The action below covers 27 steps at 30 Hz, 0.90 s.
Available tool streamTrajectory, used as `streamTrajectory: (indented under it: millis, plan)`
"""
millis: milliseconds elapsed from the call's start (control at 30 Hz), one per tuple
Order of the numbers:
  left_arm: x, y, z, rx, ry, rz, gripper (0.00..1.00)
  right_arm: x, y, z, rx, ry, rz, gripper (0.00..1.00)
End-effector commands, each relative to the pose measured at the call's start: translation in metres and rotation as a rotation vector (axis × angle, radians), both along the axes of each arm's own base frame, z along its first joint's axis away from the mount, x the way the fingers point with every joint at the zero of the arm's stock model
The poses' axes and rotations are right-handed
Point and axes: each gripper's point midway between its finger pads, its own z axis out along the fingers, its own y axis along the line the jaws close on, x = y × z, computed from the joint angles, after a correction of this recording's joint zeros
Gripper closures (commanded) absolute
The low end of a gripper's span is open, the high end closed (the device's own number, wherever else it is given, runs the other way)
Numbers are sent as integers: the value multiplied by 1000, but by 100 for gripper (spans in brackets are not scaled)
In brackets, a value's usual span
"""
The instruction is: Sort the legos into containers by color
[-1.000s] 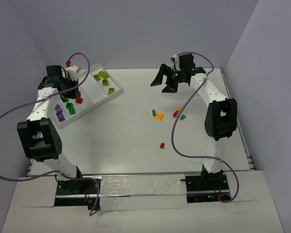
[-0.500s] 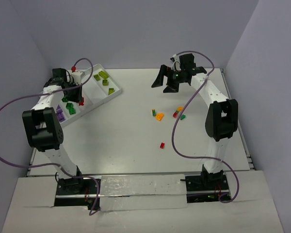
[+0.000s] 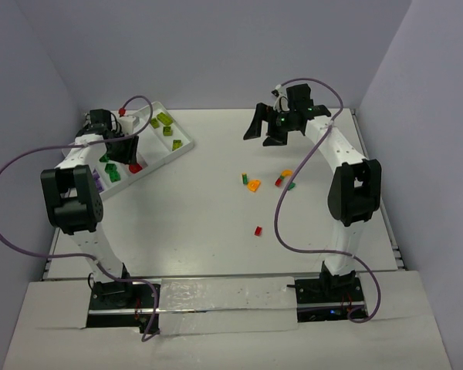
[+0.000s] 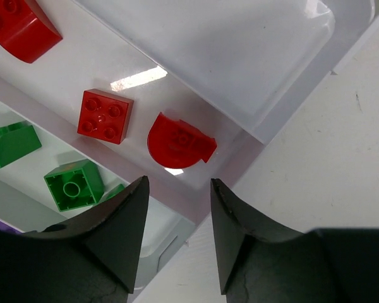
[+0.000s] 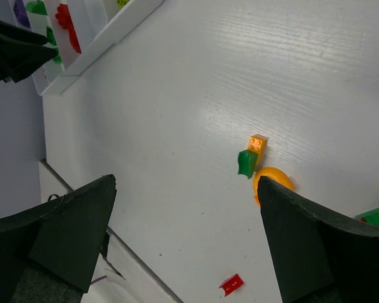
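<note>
Since a second ago the left gripper has been opened and its arm lowered. Its jaws now stand apart with nothing between them, above the near wall of the tray at 10 o'clock of the table. A rounded red lego is found lying in the red compartment just beyond the jaws. Bare table is left open from the tray's edge toward 4 o'clock. Three red legos are counted in the left wrist view, while only one is shown clear of the gripper in the top view. About six loose legos are seen right of centre. The right gripper is held wide apart and empty at 1 o'clock.
</note>
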Motion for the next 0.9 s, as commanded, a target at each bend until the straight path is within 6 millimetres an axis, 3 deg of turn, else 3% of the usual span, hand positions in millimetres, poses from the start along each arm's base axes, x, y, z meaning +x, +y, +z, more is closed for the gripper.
streamTrajectory:
  millis: [0, 133, 233, 367, 433, 500, 600, 733, 867]
  plan:
    - [19, -8, 49, -19, -135, -29, 46, -3, -17, 39, -68, -137, -10, 0]
    - [15, -33, 102, -114, -223, -73, 46, -8, -33, 34, -174, -179, 8, 0]
    - [5, -53, 130, -189, -265, -108, 46, -13, -46, 24, -258, -194, 21, 1]
    - [-22, -97, 168, -272, -328, -173, 46, -22, -74, -9, -443, -170, 60, 8]
    - [-34, -118, 174, -285, -335, -213, 46, -29, -82, -21, -491, -151, 85, 14]
    - [-50, -139, 175, -309, -322, -252, 46, -37, -85, -32, -510, -129, 111, 27]
    - [-62, -153, 176, -341, -312, -264, 46, -46, -79, -39, -507, -111, 128, 34]
    - [-70, -158, 181, -386, -326, -237, 46, -57, -53, -50, -502, -112, 151, 34]
    - [-72, -154, 184, -395, -338, -174, 46, -63, -15, -67, -521, -111, 208, 37]
